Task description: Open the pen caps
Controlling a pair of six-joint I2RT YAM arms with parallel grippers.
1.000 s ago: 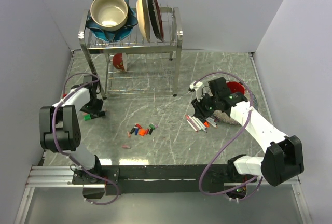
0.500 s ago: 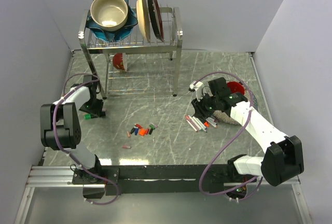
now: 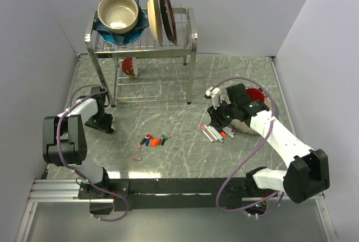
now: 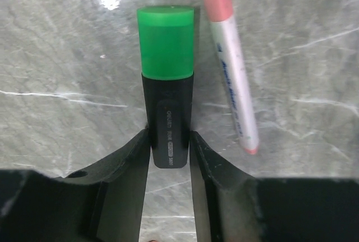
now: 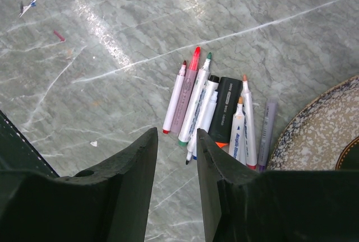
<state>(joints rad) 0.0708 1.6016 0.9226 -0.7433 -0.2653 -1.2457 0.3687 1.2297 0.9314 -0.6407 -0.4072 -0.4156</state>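
Note:
In the left wrist view a black pen (image 4: 168, 113) with a green cap (image 4: 166, 43) lies on the table. My left gripper (image 4: 168, 136) is partly open around its rear end, jaws on both sides of the barrel. A white pen with a pink cap (image 4: 233, 85) lies just right of it. From above, the left gripper (image 3: 101, 121) hides both pens. Loose pen caps (image 3: 154, 140) lie in a small cluster mid-table. My right gripper (image 5: 176, 138) hangs open and holds nothing, above a row of uncapped pens (image 5: 213, 110).
A metal dish rack (image 3: 143, 46) with a bowl and plates stands at the back, a red cup (image 3: 129, 66) under it. A speckled plate (image 3: 252, 123) and a red bowl (image 3: 257, 93) lie right of the pens. One pink cap (image 3: 136, 157) lies alone near the front.
My left gripper has shifted slightly toward the near edge and now covers the green-capped pen that showed beside it before. The right arm has not moved.

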